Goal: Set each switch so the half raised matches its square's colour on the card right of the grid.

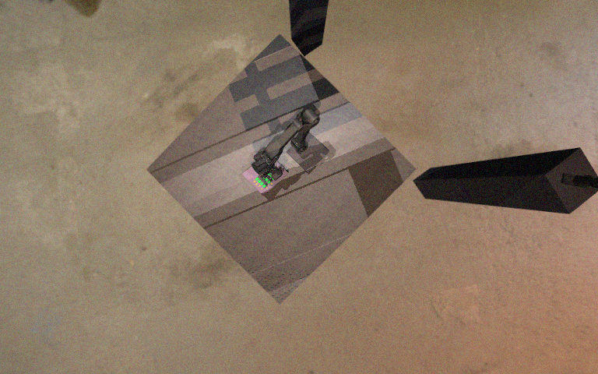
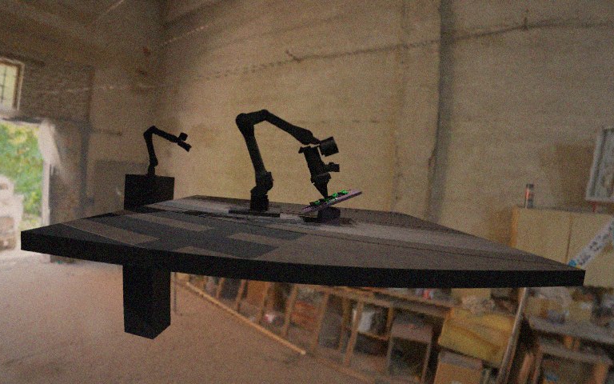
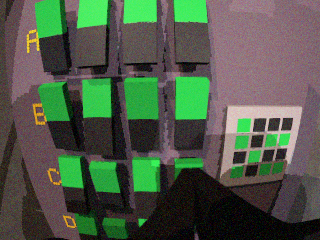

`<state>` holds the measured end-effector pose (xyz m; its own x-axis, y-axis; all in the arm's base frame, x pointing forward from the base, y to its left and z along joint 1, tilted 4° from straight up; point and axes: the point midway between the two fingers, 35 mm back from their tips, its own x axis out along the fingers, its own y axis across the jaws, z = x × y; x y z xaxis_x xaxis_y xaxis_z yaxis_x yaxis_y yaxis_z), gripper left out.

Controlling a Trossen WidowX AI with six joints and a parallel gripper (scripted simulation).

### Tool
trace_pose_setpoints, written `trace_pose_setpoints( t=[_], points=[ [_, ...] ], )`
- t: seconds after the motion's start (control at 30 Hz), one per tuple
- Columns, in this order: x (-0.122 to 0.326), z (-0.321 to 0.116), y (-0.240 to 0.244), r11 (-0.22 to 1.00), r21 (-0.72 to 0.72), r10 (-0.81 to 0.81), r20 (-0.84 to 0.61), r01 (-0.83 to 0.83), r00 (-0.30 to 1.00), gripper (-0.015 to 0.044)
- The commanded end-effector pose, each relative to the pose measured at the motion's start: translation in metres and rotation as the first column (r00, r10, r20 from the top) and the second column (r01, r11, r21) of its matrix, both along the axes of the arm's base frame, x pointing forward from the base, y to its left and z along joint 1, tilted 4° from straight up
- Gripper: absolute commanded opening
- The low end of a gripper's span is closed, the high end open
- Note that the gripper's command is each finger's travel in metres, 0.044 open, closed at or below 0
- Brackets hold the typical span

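Wrist view: purple panel [image 3: 220,60] carries a grid of rocker switches [image 3: 143,23], each half green, half dark grey. Yellow row letters A, B, C, D run down the left side. Row D and the near right corner of the grid are largely hidden behind the gripper [image 3: 200,227], so those switches cannot be read.

Card [image 3: 262,143] lies on the panel just right of rows B–C. It is a pale square with a 4 × 4 pattern of green and dark grey squares. Far row reads green, grey, grey, grey; the second green, grey, green, green; the third grey, green, grey, grey; the near row green, grey, green, green.

Gripper: fingers pressed together, nothing between them. Its dark body fills the lower part of the wrist view, over the near right part of the grid.

Exterior view: arm [image 2: 272,124] reaches down from its base on the table [image 2: 205,247], fingertips at the tilted panel [image 2: 348,194]. Contact with a switch probably, not certain at this range.
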<state>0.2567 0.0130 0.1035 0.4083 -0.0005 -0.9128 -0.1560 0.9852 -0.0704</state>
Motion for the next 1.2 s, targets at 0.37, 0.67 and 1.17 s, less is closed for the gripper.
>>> trace_pose_setpoints(
  t=[0.37, 0.67, 1.17],
  points=[
    [-0.023, 0.047, 0.0, 1.0, 0.005, 0.005, 0.018, -0.005, 1.0, 0.0],
    [-0.044, 0.049, 0.017, 1.0, 0.009, 0.005, 0.012, -0.005, 1.0, 0.0],
    [-0.078, -0.003, 0.052, 1.0, 0.016, 0.006, 0.041, -0.007, 0.999, 0.0]
  ],
)
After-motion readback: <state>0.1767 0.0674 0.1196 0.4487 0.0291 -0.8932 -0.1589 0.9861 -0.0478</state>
